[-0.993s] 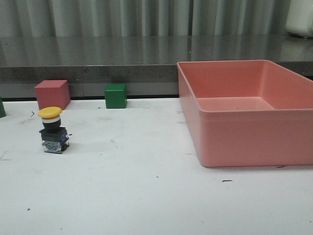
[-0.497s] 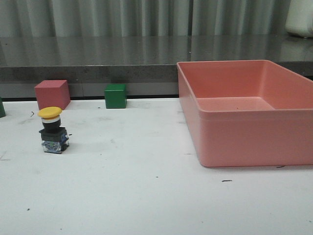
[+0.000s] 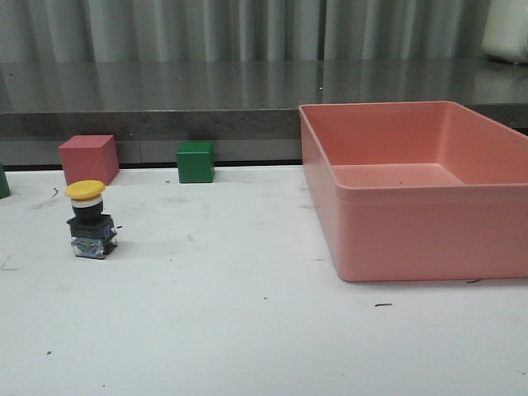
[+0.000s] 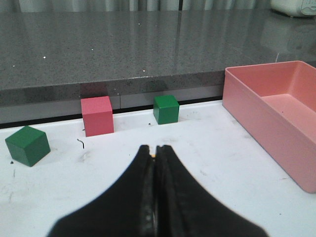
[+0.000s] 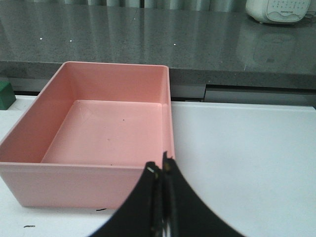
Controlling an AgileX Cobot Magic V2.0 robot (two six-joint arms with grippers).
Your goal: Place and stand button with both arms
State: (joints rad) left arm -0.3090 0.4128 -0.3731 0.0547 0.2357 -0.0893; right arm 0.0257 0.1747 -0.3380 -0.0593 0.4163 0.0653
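Observation:
The button [image 3: 89, 219] stands upright on the white table at the left of the front view: yellow mushroom cap on top, black collar, dark blocky base. No arm shows in the front view. In the left wrist view my left gripper [image 4: 155, 149] is shut and empty above the table; a sliver of yellow shows in the slit between its fingertips. In the right wrist view my right gripper [image 5: 163, 167] is shut and empty, at the near right corner of the pink bin [image 5: 106, 133].
The large pink bin [image 3: 421, 223] fills the right side of the table. A red cube [image 3: 88, 158] and a green cube [image 3: 195, 161] stand at the back edge; another green cube [image 4: 27, 144] lies further left. A dark counter [image 3: 165, 99] runs behind.

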